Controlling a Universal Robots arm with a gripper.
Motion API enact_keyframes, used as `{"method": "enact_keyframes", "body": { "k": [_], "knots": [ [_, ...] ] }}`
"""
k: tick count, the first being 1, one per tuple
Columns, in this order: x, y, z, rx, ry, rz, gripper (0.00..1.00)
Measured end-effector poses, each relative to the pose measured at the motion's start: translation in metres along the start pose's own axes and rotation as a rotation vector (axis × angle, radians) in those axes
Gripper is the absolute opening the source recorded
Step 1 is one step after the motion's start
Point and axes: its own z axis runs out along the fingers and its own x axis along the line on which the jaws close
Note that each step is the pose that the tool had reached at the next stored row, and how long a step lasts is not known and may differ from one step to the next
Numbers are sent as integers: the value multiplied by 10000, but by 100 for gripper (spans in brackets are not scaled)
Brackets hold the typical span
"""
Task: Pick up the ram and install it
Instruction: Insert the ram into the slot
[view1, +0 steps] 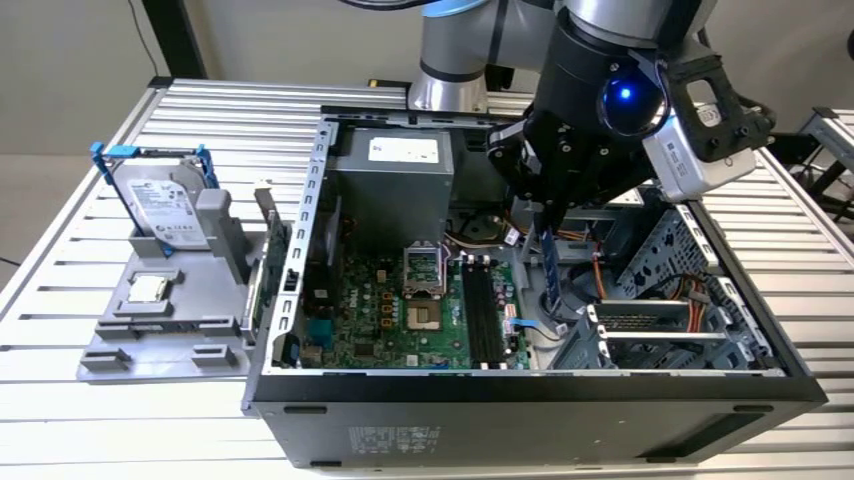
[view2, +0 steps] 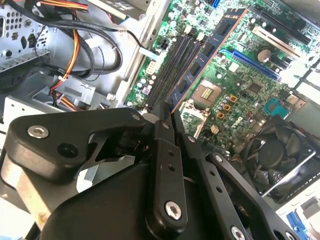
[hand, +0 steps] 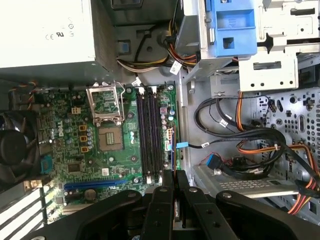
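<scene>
In the exterior view my gripper (view1: 545, 226) reaches down into the open computer case (view1: 534, 390) and is shut on the ram (view1: 550, 270). The ram is a thin bluish stick hanging on edge below the fingers. It hovers above the motherboard (view1: 387, 320), just to the exterior view's right of the black memory slots (view1: 483, 312). In the second wrist view the ram (view2: 212, 52) runs out from the shut gripper (view2: 170, 114), roughly parallel to the slots (view2: 172, 67) and offset to one side. In the first wrist view the gripper (hand: 174, 176) sits beside the slots (hand: 150, 135).
A hard drive in a blue frame (view1: 160, 205) stands on a grey holder (view1: 160, 330) at the exterior view's left. Inside the case are the power supply (view1: 400, 165), the CPU socket (view1: 424, 270), a fan (view2: 280, 150), loose cables (hand: 240, 135) and the drive cage (view1: 667, 330).
</scene>
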Motion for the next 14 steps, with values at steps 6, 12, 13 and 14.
{"method": "enact_keyframes", "body": {
  "k": [6, 12, 13, 14],
  "knots": [
    [0, 0, 0, -1, 0, 1, 0],
    [-7, -1, 62, -1, 1, 0, 0],
    [-10, -2, 81, -1, 1, 1, 0],
    [-15, -2, 99, -1, 1, 1, 0]
  ]
}}
